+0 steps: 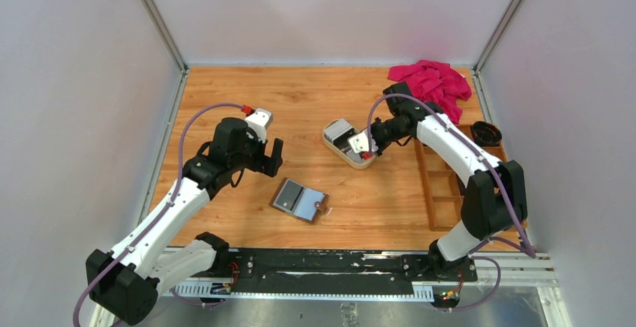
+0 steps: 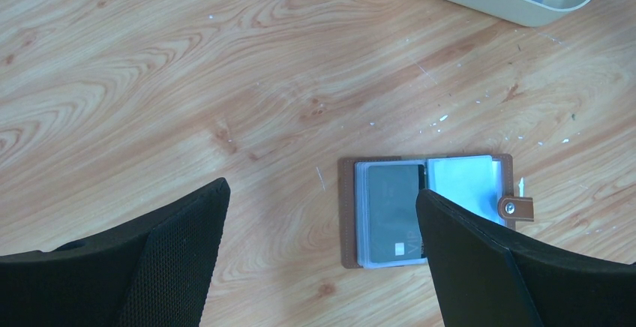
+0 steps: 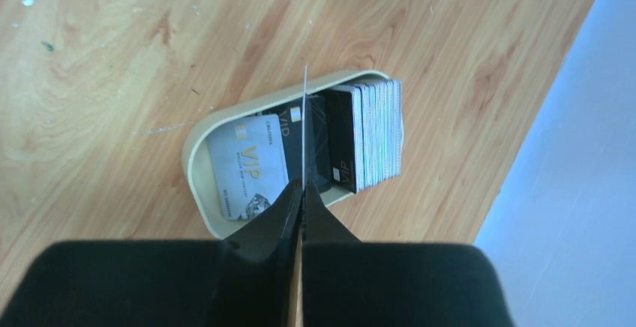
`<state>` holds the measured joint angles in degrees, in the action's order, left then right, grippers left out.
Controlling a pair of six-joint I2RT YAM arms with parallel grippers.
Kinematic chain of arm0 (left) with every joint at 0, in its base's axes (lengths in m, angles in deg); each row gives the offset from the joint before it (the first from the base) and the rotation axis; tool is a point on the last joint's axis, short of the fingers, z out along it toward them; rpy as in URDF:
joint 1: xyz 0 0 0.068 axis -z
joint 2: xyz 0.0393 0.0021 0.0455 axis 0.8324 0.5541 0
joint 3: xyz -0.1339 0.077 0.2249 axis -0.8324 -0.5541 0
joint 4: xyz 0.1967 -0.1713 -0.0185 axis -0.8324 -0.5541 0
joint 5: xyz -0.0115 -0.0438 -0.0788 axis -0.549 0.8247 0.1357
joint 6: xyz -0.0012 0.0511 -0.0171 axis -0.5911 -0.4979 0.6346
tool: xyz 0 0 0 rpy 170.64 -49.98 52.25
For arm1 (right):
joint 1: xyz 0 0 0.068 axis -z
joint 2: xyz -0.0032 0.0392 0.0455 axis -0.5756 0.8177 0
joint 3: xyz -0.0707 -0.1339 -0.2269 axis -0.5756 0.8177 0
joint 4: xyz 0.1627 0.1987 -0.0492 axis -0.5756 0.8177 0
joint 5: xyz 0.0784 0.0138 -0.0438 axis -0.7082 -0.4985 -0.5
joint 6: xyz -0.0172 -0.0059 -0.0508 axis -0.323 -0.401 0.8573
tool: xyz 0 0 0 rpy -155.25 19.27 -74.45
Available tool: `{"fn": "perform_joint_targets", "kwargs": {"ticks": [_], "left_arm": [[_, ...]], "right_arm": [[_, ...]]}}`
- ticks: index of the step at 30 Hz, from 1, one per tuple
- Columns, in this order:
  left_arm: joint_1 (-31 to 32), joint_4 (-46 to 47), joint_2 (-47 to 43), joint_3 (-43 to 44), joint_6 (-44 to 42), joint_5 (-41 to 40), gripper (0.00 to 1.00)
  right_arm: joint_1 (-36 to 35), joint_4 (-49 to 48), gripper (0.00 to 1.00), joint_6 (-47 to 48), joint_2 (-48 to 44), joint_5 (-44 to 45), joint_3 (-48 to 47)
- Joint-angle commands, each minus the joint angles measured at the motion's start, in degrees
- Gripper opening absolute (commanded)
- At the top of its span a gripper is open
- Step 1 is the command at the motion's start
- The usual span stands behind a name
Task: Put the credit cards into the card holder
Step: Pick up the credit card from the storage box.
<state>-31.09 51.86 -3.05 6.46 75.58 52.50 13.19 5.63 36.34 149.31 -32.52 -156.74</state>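
The brown card holder [image 1: 300,199] lies open on the table, with a dark grey card [image 2: 390,207] in its left pocket and its snap tab to the right. My left gripper [image 1: 262,154] hovers open just left of the card holder [image 2: 352,214], nothing between its fingers. My right gripper [image 3: 302,188] is shut on a thin credit card [image 3: 304,117], seen edge-on and upright over the cream tray [image 3: 191,162]. More credit cards sit in that tray: a white one [image 3: 247,166] lying flat and a stack [image 3: 375,132] standing on edge.
The cream tray [image 1: 330,133] sits mid-table. A wooden compartment box [image 1: 442,184] runs along the right side, with a black round lid [image 1: 486,133] by it. A pink cloth [image 1: 435,83] lies in the far right corner. Walls enclose the table.
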Motion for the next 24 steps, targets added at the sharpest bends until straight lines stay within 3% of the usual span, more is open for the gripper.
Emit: {"fn": "perform_joint_targets", "kwargs": {"ticks": [1, 16, 24], "left_arm": [[-0.47, 0.41, 0.23, -0.66, -0.74, 0.9, 1.0], [-0.47, 1.84, -2.0, -0.81, -2.16, 6.59, 1.0], [-0.47, 5.53, -5.01, -2.6, -3.37, 17.22, 1.0]], "right_arm": [[1.04, 8.96, 0.0, 9.07, -2.63, -8.25, 0.49], [1.04, 25.27, 0.0, 29.69, -10.49, -18.74, 3.76], [1.04, 41.69, 0.0, 44.99, -14.85, -28.5, 4.6]]}}
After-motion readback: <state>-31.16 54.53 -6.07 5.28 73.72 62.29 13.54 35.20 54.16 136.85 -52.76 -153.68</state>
